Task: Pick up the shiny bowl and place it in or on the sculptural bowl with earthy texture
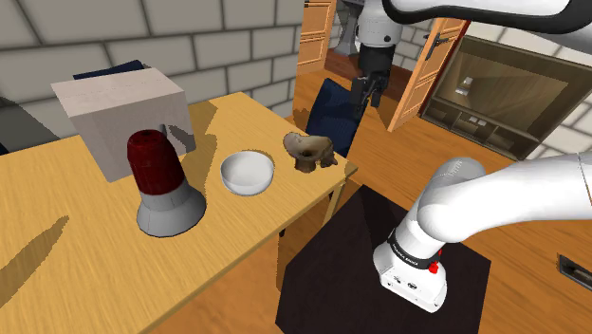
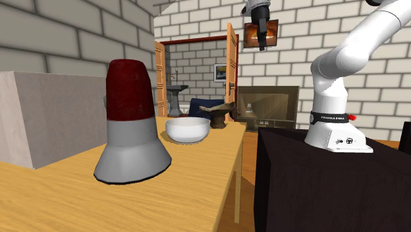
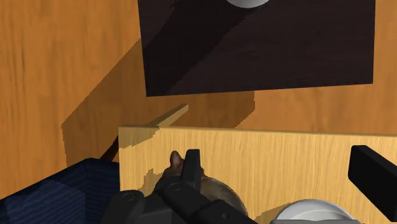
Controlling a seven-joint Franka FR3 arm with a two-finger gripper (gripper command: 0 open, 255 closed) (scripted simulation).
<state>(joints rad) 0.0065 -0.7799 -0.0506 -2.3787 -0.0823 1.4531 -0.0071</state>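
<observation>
In the shoulder view, a pale box [image 1: 119, 114] sits far to the left on the wooden table [image 1: 57, 247]. Just right of it stands a tall thing with a red top and a grey foot [image 1: 161, 185].

Next comes the shiny bowl [image 1: 248, 174]. It is white and round, and it sits the right way up in the middle of the table, near the front edge. Nothing touches it. A little to its right, by the table's corner, is the brown bumpy bowl [image 1: 308, 152]. The two bowls are close but apart. A blue chair [image 1: 332, 114] stands behind that corner.

Further right, the gripper [image 1: 365, 93] hangs high in the air, over the brown bowl's end of the table. In the wrist view its two fingers [image 3: 191, 167] are spread wide, with nothing between them. The dark stand [image 1: 360, 266] is at the lower right.

I think the step now is to reach the shiny bowl. The gripper should move towards the shoulder view's left until it is over the bowl's rim, then go straight down. A good way looks like one finger inside the rim and one outside, then a gentle squeeze. The bowl looks smooth, so it may slip. The gripper should keep away from the brown bowl and the red-topped thing on the way down.
</observation>
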